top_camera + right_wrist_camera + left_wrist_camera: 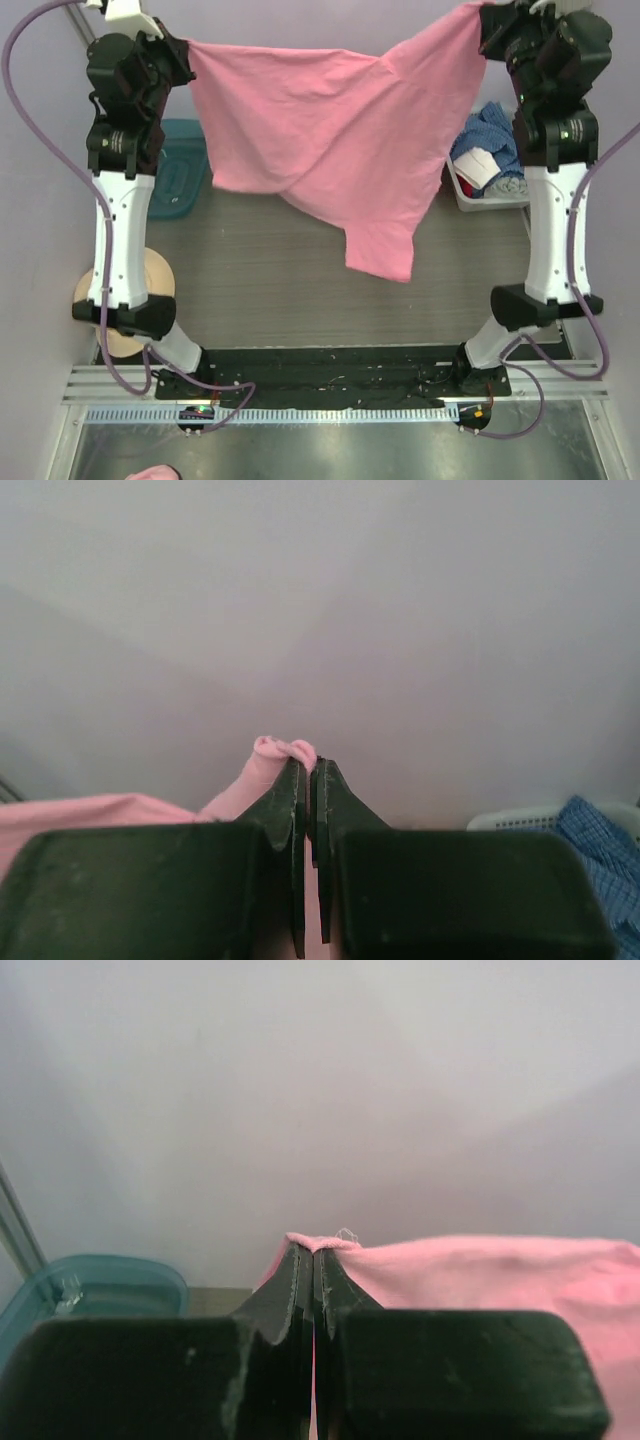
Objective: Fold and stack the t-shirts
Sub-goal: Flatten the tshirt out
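Lilac walls [300, 20], grey table [260, 270], pink t-shirt [320, 120] aloft

Round tan cap [158, 275] and teal plastic bin [185, 180], partly hidden behind the left arm [120, 230]; white plastic basket [495, 205], partly behind the right arm [550, 230]; small pink object [152, 472], cut by the bottom edge.

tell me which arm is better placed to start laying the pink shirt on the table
Right, probably. The left end effector and right end effector both hold the pink shirt aloft, but its longest hanging part droops nearer the right, so lowering that side should reach the table first.
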`<state>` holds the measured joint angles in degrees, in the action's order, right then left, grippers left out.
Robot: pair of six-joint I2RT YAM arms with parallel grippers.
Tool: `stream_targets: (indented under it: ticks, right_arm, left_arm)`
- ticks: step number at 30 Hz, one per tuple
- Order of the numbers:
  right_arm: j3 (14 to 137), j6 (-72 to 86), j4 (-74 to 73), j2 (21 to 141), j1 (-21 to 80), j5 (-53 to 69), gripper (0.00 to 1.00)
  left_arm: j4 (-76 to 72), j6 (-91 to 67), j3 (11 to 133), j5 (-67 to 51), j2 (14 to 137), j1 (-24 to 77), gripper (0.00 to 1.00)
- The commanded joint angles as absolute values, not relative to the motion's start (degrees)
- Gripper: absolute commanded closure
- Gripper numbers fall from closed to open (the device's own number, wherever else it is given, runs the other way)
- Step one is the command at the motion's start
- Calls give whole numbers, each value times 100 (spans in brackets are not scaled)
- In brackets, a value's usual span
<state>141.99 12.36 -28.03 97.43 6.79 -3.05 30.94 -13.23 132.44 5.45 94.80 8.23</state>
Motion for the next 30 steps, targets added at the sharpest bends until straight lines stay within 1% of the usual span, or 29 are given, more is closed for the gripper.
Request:
stream_targets:
  ticks: [1, 2, 3, 4, 6, 8, 12, 14, 17, 20, 22, 24, 26, 28, 30]
  right_arm:
    - [12440, 1239, -1663, 7720, 650, 147, 99]
    - [12106, 1283, -1609, 7212, 650, 167, 99]
    - [11641, 1292, -1556, 6963, 650, 158, 99]
    - [11532, 1301, -1617, 6796, 650, 184, 99]
    - [11540, 1318, -1801, 6506, 650, 193, 99]
    - [11880, 1362, -2091, 6477, 650, 237, 99]
    - [12787, 1537, -2899, 6645, 650, 658, 99]
    - [12937, 1625, -3268, 6548, 659, 930, 99]
    - [12885, 1836, -3883, 6267, 650, 1124, 99]
    - [12613, 2056, -4183, 5846, 650, 1336, 99]
    - [12699, 2127, -4288, 5757, 659, 1362, 99]
    - [13304, 2162, -4612, 5975, 659, 1406, 99]
    - [13517, 2197, -4632, 6090, 659, 1433, 99]
    - [13352, 2197, -4518, 6108, 668, 1293, 99]
    - [12624, 2180, -4117, 6047, 659, 1231, 99]
  left_arm:
    - [1771, -1529, 11581, 211, 7609, 782, 100]
    - [1636, -1564, 11097, 202, 7237, 765, 100]
    - [1539, -1599, 10317, 211, 6955, 773, 100]
    - [1512, -1608, 10040, 289, 6448, 773, 100]
    - [1826, -1617, 9722, 316, 6154, 765, 100]
    - [2099, -1643, 9808, 229, 5995, 765, 100]
    - [3371, -1880, 10878, -297, 6100, 765, 100]
    - [3567, -2030, 11012, -587, 5943, 773, 100]
    - [4252, -2179, 11285, -659, 5801, 773, 100]
    - [4298, -2433, 10733, -484, 5231, 949, 100]
    - [4350, -2548, 10451, -562, 4949, 984, 100]
    - [4394, -2593, 10467, -554, 4861, 1011, 100]
    - [4438, -2549, 10573, -493, 4886, 1028, 100]
    - [4412, -2400, 10600, -379, 5035, 1037, 100]
    - [4247, -2321, 10408, -378, 5193, 1028, 100]
